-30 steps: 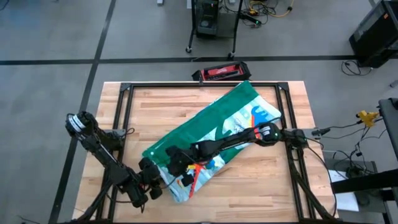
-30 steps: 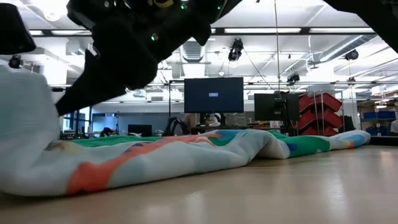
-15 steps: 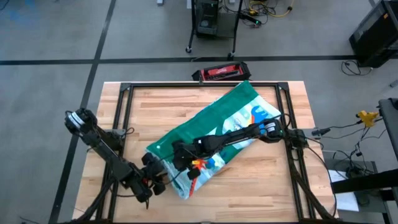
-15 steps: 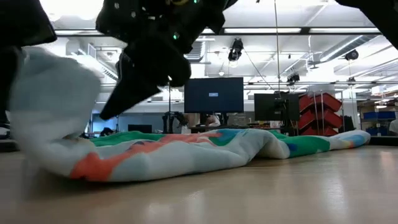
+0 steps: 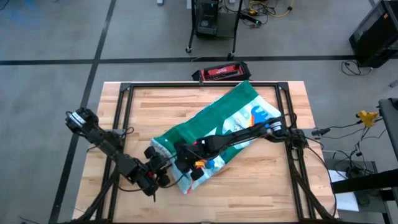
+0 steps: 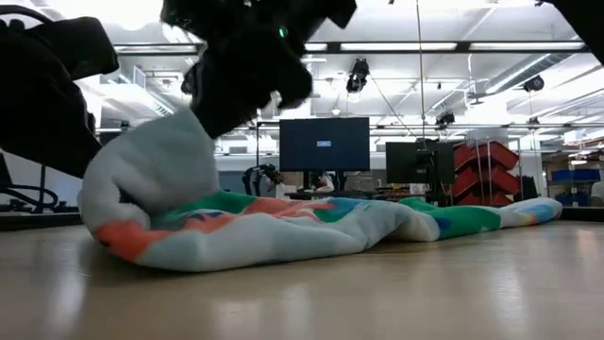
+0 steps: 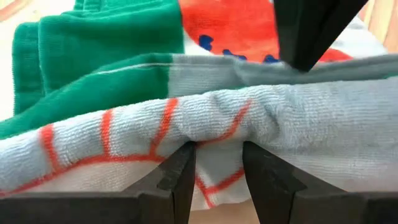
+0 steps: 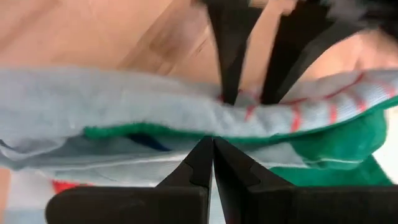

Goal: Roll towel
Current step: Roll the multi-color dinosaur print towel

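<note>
The dinosaur towel (image 5: pixel 217 127) lies diagonally across the wooden desk (image 5: pixel 186 99), and its near end is already turned over into a soft fold. My left end effector (image 7: pixel 217 163) pinches the thick folded edge between its fingers. My right end effector (image 8: pixel 212 155) is clenched, and I think a thin layer of the cloth is caught in it. The terry cloth looks light, limp and not slippery, so I judge it will sag between two grips; better to take the rolled edge near both sides
</note>
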